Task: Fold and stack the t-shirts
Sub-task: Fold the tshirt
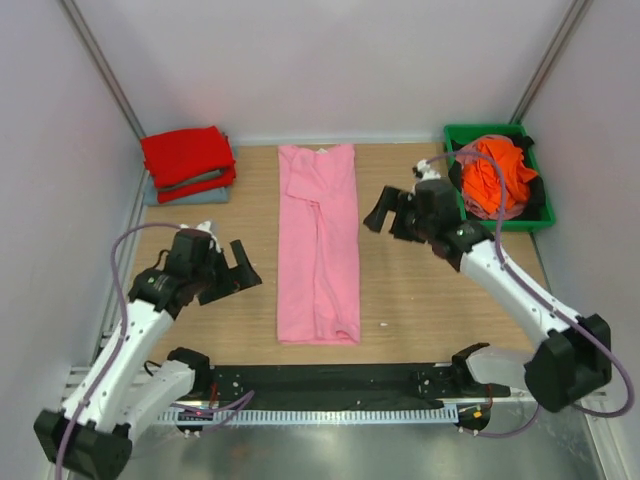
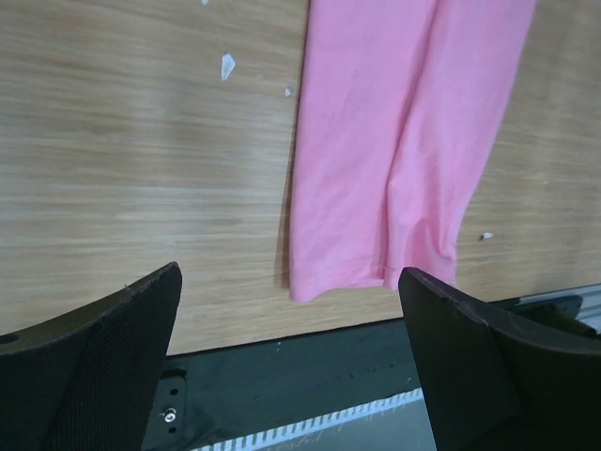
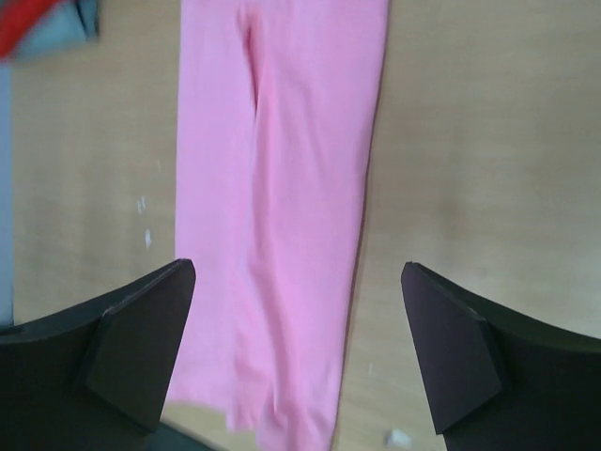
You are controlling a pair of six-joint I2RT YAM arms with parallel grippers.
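Bin (image 1: 481,130) holds orange shirt (image 1: 490,180). Pink shirt (image 1: 317,250) flat mid-table; red shirt (image 1: 185,155) atop grey-blue shirt (image 1: 166,194), far left. Left gripper (image 2: 289,277), right gripper (image 3: 299,271) wide, empty.

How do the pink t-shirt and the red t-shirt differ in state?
The pink t-shirt lies as a long strip in the middle; the red t-shirt is folded small in the far left corner. The pink t-shirt lies on the table; the red t-shirt rests on a grey-blue shirt. Neither is held.
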